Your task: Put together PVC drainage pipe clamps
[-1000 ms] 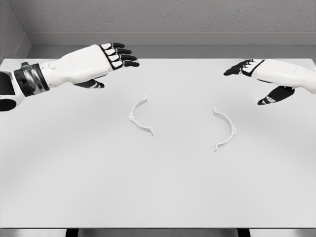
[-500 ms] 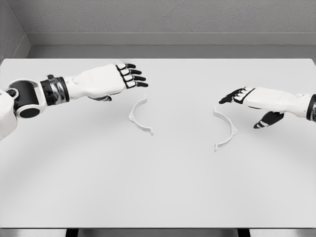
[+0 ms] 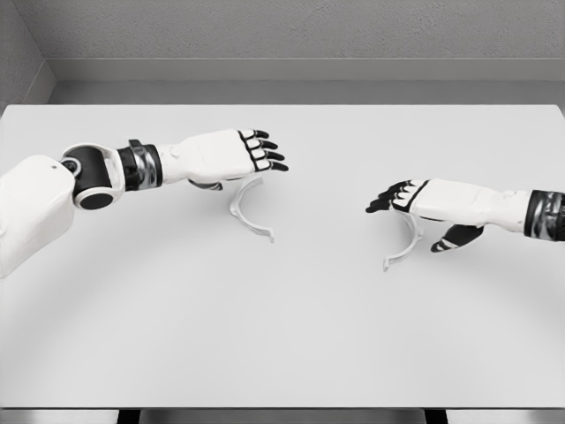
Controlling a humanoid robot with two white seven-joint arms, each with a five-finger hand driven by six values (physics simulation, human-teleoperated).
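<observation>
Left hand point(image 3: 231, 156) flat, fingers extended and apart, over top of left white half-ring PVC clamp point(image 3: 248, 212). Right hand point(image 3: 422, 201) open, thumb lowered, covering upper part of right white half-ring clamp point(image 3: 403, 250); both on white table point(image 3: 282, 336)

a single head view looks down and forward from above the near edge of the flat white bench point(image 3: 282, 353), wide enough to take in its full width, the far edge and the grey textured wall point(image 3: 291, 31) behind.
</observation>
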